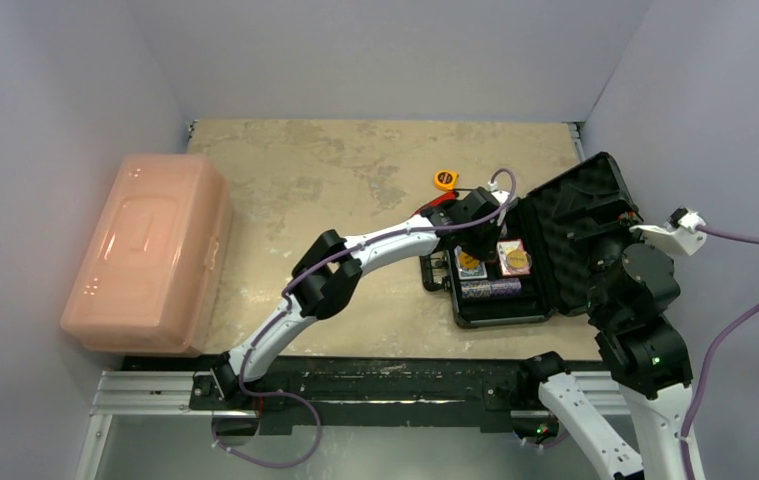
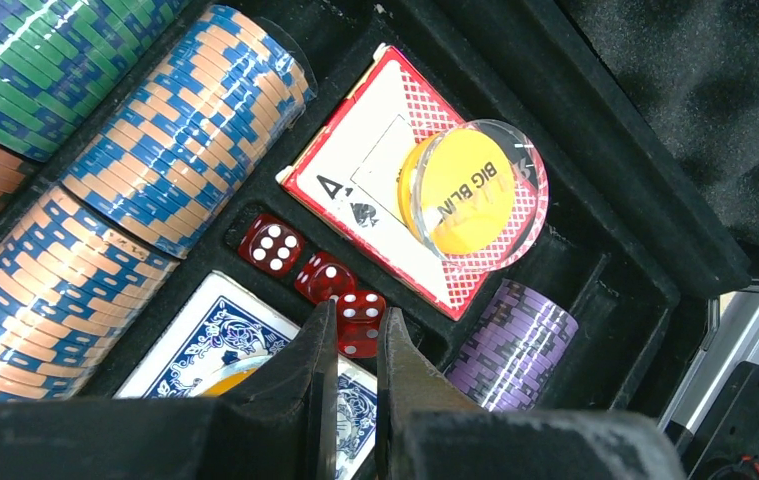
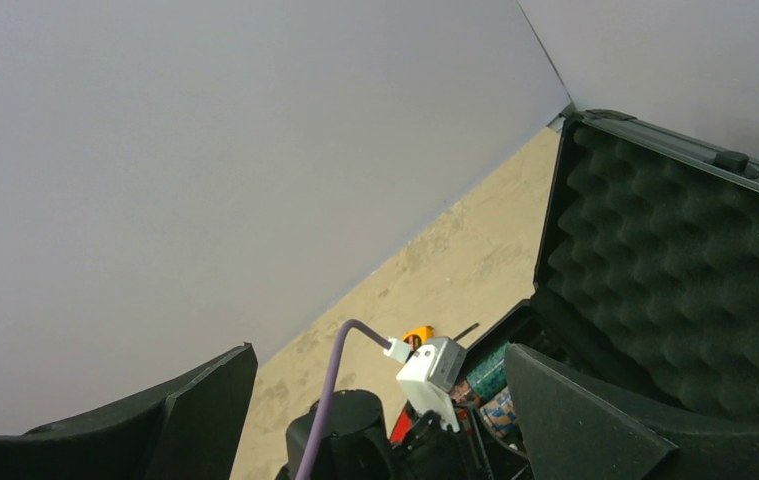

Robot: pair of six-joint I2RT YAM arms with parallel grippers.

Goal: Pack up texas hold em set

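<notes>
The right gripper (image 3: 380,400) sits at the near right beside the case (image 1: 500,318). Its jaws are spread wide and hold nothing. Its camera looks past them at the foam lid (image 3: 675,270) and the wall.

The case lies open on the right side of the table (image 1: 355,160), with the lid propped up on its far right. The left gripper (image 2: 357,330) reaches into it. Its jaws are nearly together with a thin slit between them, and the tips seem to grip the nearest of three red dice (image 2: 325,277).

Only the left wrist view shows the contents clearly. A blue deck (image 2: 210,340) lies left of the fingers and a purple chip roll (image 2: 515,340) to the right. Beyond the dice is a red deck (image 2: 355,170) showing an ace of spades. A clear disc (image 2: 465,190) with a yellow centre reading "BIG BLIN" leans on that deck. Blue-and-orange rolls (image 2: 190,130) and a green roll (image 2: 45,60) fill the left.

From above, a red-handled tool (image 1: 435,203) lies just beyond the case, partly hidden by the left arm, and a yellow tape measure (image 1: 445,180) is farther on. A pink bin (image 1: 150,250) stands well apart at the left wall.
</notes>
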